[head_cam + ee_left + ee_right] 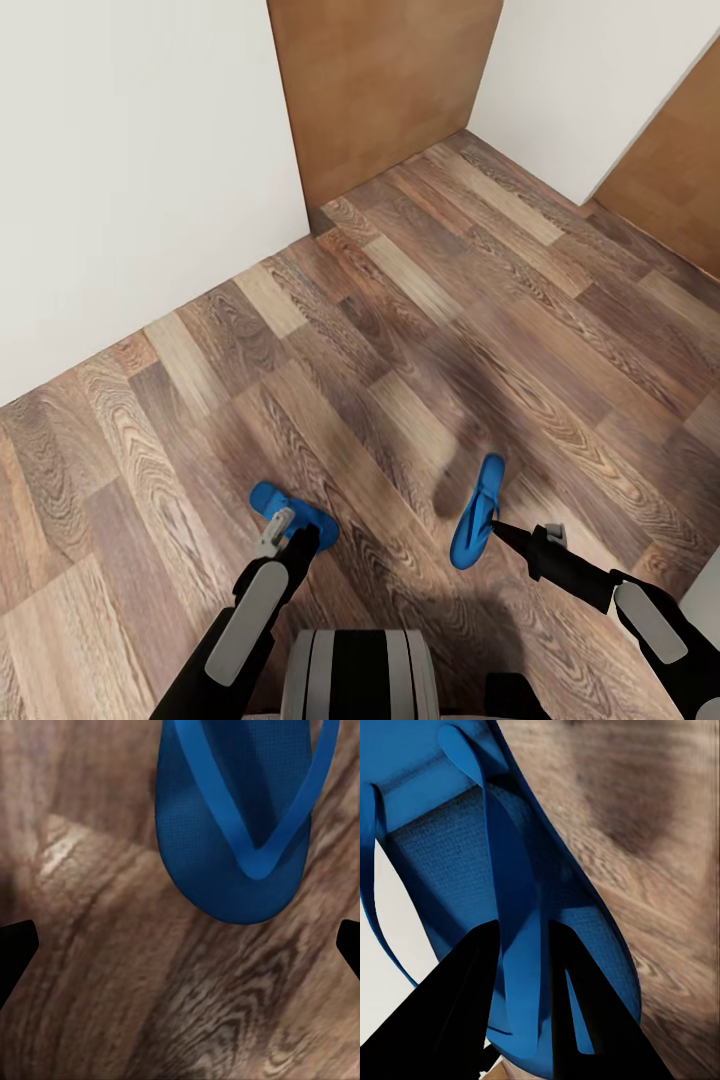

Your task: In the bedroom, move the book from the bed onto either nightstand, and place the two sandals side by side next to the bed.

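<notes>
From my head camera I look down on a wood-plank floor (420,300) with strong swirling grain, white walls (130,170) and two flat brown panels (385,85) at the corner. Two bright blue sandals show there. One sandal (478,512) hangs tilted on edge in my right claw (497,527), its toe end toward the far wall and a soft shadow on the floor beyond it. The other sandal (292,509) lies flat on the floor, just past the tip of my left claw (290,535), well apart from the held one.

The right wrist camera adds what the head view cannot: my two dark fingers (457,1012) are pressed together on one of the smooth straps (517,945) of the held sandal (457,870), and its footbed has a fine woven, dotted texture.

The left wrist camera shows the floor sandal's (240,817) rounded toe end, the same dotted sole and a glossy V-shaped thong strap (259,859). My left fingertips (15,952) sit at the two edges of that picture, spread wide, touching nothing, with bare plank between them and the sandal just beyond.
</notes>
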Controlling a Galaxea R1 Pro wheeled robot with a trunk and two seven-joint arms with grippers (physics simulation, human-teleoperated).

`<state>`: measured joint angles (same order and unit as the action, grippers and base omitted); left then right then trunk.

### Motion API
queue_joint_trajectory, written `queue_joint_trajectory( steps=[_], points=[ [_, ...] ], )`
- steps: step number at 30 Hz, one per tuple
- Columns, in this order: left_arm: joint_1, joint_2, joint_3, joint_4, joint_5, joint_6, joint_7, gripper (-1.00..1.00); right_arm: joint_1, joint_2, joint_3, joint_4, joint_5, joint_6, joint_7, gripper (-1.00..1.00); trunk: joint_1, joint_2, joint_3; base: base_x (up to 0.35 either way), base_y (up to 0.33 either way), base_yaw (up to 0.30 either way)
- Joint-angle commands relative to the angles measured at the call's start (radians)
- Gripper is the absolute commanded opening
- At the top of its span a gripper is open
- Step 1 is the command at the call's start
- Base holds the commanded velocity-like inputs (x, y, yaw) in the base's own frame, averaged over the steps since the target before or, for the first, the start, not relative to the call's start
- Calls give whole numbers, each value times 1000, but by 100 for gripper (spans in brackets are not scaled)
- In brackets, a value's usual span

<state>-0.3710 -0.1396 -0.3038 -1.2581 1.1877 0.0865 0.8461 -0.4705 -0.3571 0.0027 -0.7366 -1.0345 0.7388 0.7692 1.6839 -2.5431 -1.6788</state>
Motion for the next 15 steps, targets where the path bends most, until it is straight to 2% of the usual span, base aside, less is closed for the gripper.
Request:
queue_joint_trajectory(
  steps=[1, 12, 15],
  points=[
    [0, 0, 0, -1, 1, 5, 5, 100, 0, 0, 0, 0, -7, 7, 3, -100, 0, 0, -5, 0, 0, 0],
    [0, 3, 3, -2, 4, 6, 5, 100, 0, 3, 0, 0, -7, 7, 2, -100, 0, 0, -5, 0, 0, 0],
    [0, 3, 3, -3, 4, 6, 6, 100, 0, 4, 0, -1, -7, 7, 2, -100, 0, 0, -5, 91, 0, 0]
  ],
)
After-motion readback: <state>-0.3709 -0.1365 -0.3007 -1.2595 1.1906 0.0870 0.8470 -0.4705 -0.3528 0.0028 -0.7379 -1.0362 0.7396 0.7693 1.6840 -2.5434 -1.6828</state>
